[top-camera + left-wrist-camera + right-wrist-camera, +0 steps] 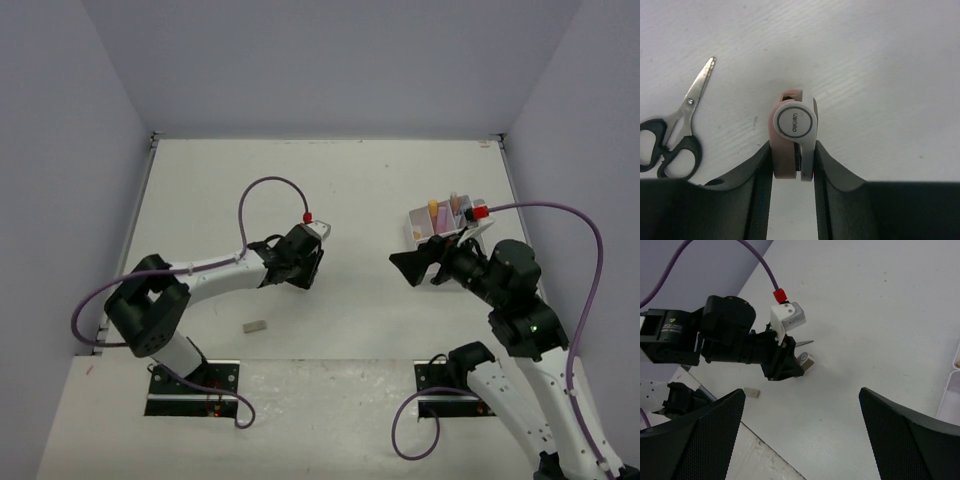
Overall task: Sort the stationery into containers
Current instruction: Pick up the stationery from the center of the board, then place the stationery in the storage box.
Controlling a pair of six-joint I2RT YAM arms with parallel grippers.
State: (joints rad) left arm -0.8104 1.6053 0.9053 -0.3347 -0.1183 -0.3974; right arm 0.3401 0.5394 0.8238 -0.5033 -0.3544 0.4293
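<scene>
My left gripper (793,150) is shut on a small pink and white item with a round white label (794,125), low over the table; only the gripper shows in the top view (302,262), but the item shows in the right wrist view (805,361). Black-handled scissors (675,140) lie closed just left of it; only their tip (805,343) shows in the right wrist view. A small tan eraser (255,326) lies near the front, also in the right wrist view (751,393). The white divided tray (421,222) holds an orange marker (433,208) and a pink marker (454,203). My right gripper (408,265) is open and empty beside the tray, its fingers (910,435) wide apart.
Grey walls close the table at the back and sides. The tray's edge (952,385) shows at the right of the right wrist view. The table's front edge (320,358) runs just before the arm bases.
</scene>
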